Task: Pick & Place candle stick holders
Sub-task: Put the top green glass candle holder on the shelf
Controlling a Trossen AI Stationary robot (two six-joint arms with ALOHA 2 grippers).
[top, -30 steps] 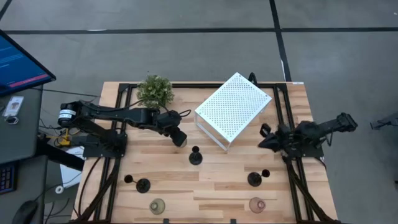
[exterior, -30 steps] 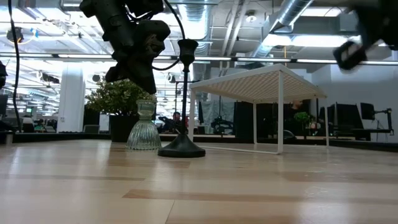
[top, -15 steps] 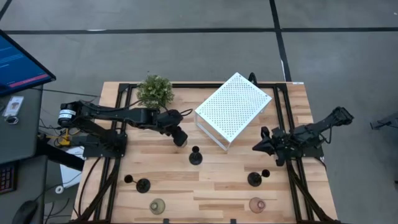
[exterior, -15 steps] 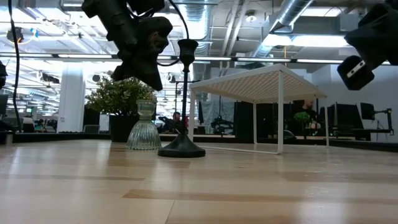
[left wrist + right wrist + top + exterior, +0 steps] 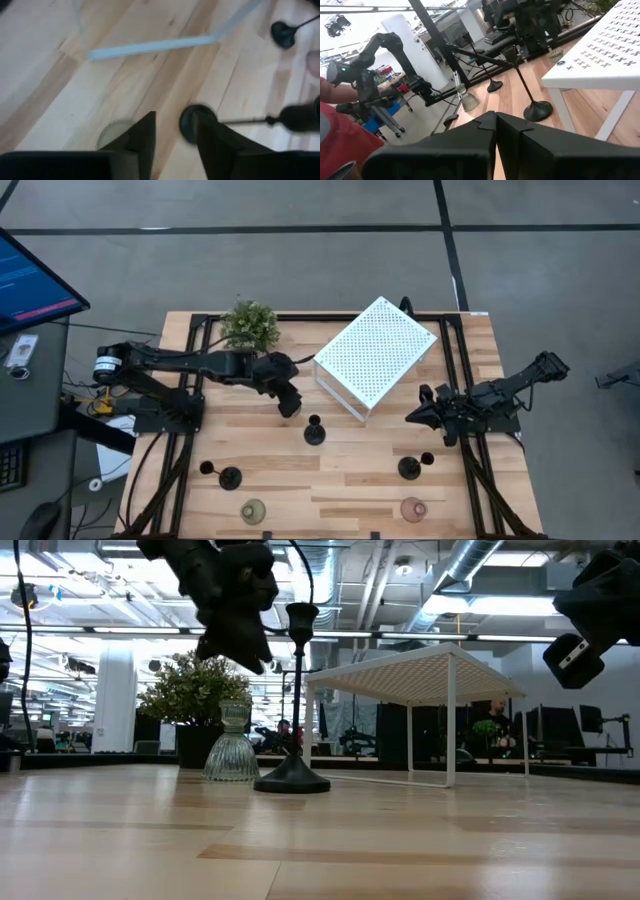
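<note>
A greenish glass candle stick holder (image 5: 231,750) stands on its wide base on the table. In the high view my left arm hides it. Right beside it a black holder (image 5: 294,775) stands upright on its round base (image 5: 314,432). My left gripper (image 5: 252,655) hangs open above the glass holder (image 5: 111,134) and is clear of its top. Past the fingers (image 5: 175,120) the wrist view shows the black holder's base (image 5: 192,122). My right gripper (image 5: 412,417) is shut and hovers at the table's right side, holding nothing.
A white perforated box (image 5: 375,357) stands at the far middle and a potted plant (image 5: 249,326) at the far left. Two black holders (image 5: 229,477) (image 5: 408,468), a greenish glass one (image 5: 252,511) and a pink one (image 5: 413,508) stand along the near edge.
My left gripper has opened above the glass holder's top, risen clear of it and rolled a little. The holder stays upright where it stood. My right arm has swung slightly toward the near edge.
</note>
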